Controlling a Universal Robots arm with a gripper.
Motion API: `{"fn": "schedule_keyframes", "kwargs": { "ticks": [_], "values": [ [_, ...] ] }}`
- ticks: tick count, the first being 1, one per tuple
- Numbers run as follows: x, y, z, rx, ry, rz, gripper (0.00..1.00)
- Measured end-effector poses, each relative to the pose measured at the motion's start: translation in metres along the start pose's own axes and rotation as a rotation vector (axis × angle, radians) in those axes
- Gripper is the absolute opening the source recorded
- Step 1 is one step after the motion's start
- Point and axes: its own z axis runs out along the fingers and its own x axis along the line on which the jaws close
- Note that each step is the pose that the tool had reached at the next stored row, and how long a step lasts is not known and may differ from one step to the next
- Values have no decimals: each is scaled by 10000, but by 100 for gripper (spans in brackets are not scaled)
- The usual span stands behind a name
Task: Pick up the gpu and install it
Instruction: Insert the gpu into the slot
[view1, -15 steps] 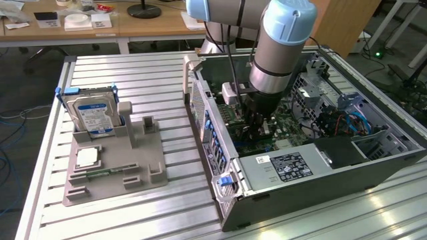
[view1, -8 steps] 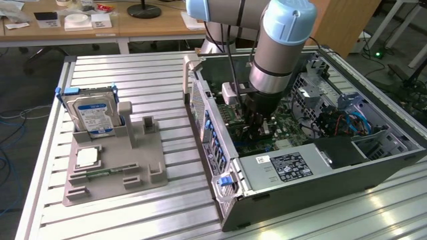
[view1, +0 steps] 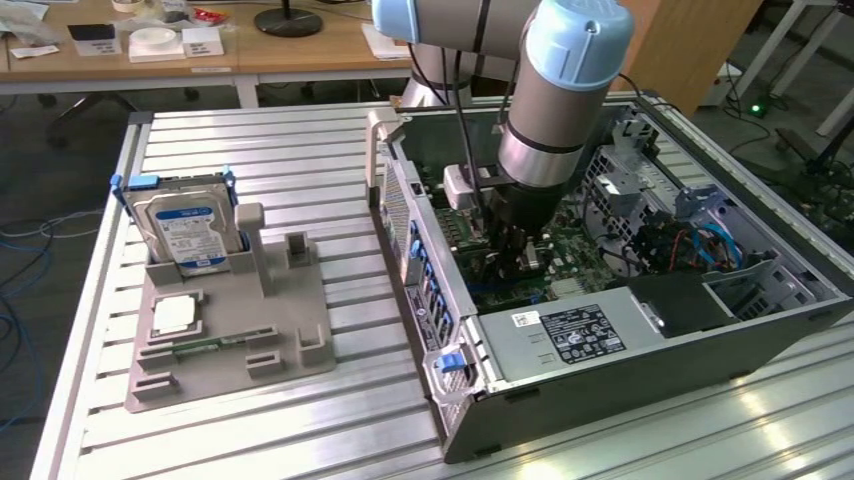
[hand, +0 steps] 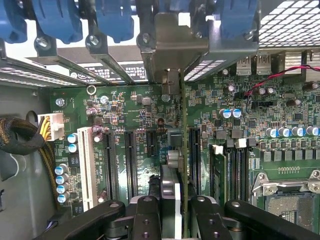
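While the gripper (hand: 172, 210) pinches the gpu (hand: 183, 150) edge-on between its fingers (hand: 146, 212), the card stands upright over the motherboard (hand: 130, 125), inside the computer case (view1: 747, 345).

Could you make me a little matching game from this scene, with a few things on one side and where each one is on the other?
Things:
1. gpu
2. hard drive
3. CPU chip
4. gripper

Places:
A. lying flat on the grey holder tray
B. standing upright at the back of the grey holder tray
C. inside the open computer case, closed on a card
D. held on edge just above the green motherboard

Pairs: 1-D, 2-B, 3-A, 4-C
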Motion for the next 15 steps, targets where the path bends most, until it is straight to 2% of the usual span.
{"fn": "schedule_keyframes", "kwargs": {
  "ticks": [15],
  "values": [
    [-1, -1, -41, 0, -1, 0, 28]
  ]
}}
